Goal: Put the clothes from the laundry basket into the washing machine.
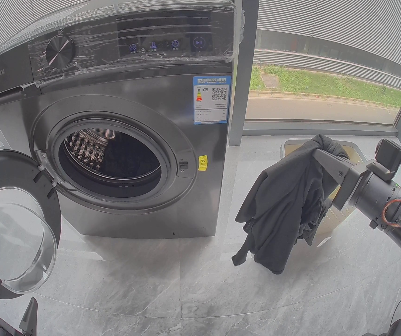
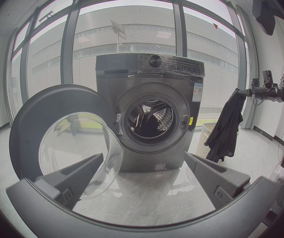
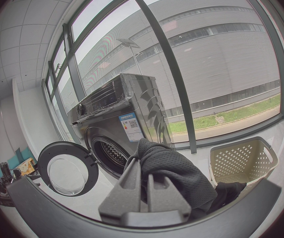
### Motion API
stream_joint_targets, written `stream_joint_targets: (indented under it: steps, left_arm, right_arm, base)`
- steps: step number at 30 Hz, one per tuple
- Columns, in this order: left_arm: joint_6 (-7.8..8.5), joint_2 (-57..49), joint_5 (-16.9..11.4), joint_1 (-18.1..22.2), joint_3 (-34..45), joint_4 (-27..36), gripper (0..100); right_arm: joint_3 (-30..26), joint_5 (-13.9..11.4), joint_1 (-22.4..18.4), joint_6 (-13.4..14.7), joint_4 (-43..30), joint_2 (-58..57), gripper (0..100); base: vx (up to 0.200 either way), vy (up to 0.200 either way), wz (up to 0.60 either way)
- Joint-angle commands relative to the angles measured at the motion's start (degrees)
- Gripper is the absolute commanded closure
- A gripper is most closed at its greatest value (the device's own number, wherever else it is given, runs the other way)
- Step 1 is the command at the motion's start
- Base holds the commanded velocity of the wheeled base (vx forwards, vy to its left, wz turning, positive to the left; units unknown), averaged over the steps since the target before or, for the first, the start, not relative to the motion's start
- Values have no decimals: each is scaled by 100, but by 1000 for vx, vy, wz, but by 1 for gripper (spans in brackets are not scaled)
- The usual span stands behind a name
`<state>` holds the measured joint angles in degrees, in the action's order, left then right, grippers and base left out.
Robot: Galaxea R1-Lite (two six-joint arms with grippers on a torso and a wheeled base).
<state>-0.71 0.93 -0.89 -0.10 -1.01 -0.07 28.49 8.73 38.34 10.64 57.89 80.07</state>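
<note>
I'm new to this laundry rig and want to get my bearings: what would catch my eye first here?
A dark grey fabric garment dangles from the shut right claw, hanging in front of the cream perforated plastic laundry basket. On the robot's left of it stands the silver-grey front-loading washing machine, its round glass-centred door swung wide open and its steel drum exposed.

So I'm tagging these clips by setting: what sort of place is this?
Probably a laundry test corner in a glass-walled commercial building, not a home: a front-loading washing machine with plastic wrap over its panel, floor-to-ceiling windows facing a large grey building, and a laundry basket on polished stone-look floor.
</note>
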Motion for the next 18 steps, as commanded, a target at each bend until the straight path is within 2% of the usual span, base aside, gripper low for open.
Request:
stream_joint_targets:
  steps: [1, 3, 9, 18]
  left_arm:
    - [0, -75, 1, 1, 101, -1, 0]
    - [9, -75, 1, 1, 101, -1, 0]
    - [9, -75, 1, 1, 101, -1, 0]
    - [9, -75, 1, 1, 101, -1, 0]
  right_arm:
    - [-1, -3, 7, -1, 3, 9, 100]
    - [-10, -3, 7, -1, 3, 9, 100]
    - [-10, -3, 7, -1, 3, 9, 100]
    - [-36, -3, 7, -1, 3, 9, 100]
  base:
    - [0, 200, 0]
    - [0, 200, 0]
    - [0, 0, 0]
    - [-200, 0, 0]
